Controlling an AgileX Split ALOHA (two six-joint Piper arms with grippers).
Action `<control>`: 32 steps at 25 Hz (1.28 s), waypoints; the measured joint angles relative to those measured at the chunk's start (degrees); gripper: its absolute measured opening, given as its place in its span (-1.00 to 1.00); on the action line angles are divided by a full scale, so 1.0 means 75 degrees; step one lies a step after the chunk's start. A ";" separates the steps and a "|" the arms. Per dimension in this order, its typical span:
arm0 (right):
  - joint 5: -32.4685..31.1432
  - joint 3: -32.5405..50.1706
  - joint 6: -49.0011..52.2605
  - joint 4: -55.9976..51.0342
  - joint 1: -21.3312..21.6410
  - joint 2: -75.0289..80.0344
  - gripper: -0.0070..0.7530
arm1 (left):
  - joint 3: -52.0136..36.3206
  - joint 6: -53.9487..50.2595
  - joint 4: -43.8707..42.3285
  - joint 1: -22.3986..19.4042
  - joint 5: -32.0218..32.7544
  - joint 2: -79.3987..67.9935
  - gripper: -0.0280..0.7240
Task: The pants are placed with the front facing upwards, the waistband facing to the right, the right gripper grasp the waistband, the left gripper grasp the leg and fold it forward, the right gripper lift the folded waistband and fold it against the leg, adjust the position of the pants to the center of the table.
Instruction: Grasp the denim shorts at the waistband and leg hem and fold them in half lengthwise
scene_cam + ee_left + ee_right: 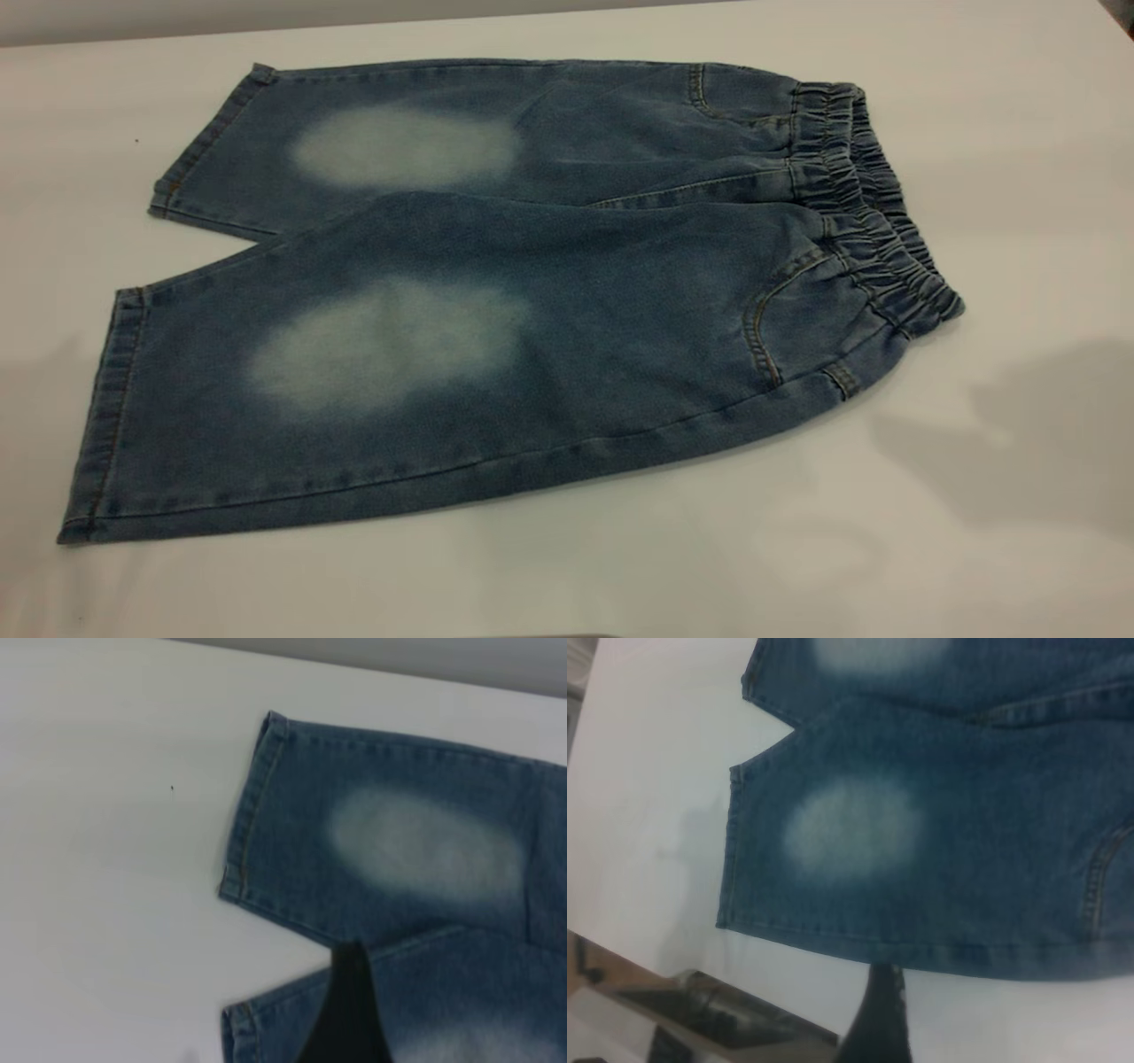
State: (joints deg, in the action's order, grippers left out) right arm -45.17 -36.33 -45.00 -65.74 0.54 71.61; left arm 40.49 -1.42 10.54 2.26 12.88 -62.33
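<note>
The pants [496, 292] lie flat and unfolded on the worktop [1019, 133], front up, waistband [873, 208] at the right, legs pointing left. The left gripper [350, 1014] hovers over the leg hems, the right gripper [879, 1019] beside the near leg's edge; whether either's jaws are apart cannot be told.

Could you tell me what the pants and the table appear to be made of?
The pants look like blue denim: woven texture, tan stitching, pale faded patches, a gathered elastic waistband. The table looks like a smooth matte white surface, perhaps laminate; its material can't be told for sure.
</note>
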 joint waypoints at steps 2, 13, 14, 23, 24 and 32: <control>0.0133 0.0000 -0.0314 -0.0348 0.0000 0.0647 0.60 | 0.0042 0.0105 0.0000 0.0000 -0.0078 -0.0072 0.53; 0.1475 -0.0051 -0.1048 -0.1173 0.0000 0.3477 0.58 | 0.0271 0.0389 0.0174 0.0202 -0.0071 -0.0519 0.53; 0.1549 -0.0060 -0.1139 -0.1238 0.0000 0.3673 0.58 | 0.0271 0.0426 0.0174 0.0253 -0.0071 -0.0585 0.53; 0.1772 -0.0516 -0.2327 -0.2271 0.0000 0.5509 0.58 | 0.0271 0.0468 0.0192 0.0330 -0.0071 -0.1187 0.53; 0.1809 -0.0616 -0.2402 -0.2303 0.0000 0.5651 0.58 | 0.0271 0.0468 0.0192 0.0330 -0.0065 -0.1198 0.53; 0.1978 -0.0955 -0.2641 -0.2374 0.0223 0.6224 0.58 | 0.0271 0.0468 0.0194 0.0330 -0.0073 -0.1205 0.53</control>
State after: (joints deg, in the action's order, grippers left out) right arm -30.34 -43.49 -64.81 -83.55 2.21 118.29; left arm 42.52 2.09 11.99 4.73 12.33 -71.37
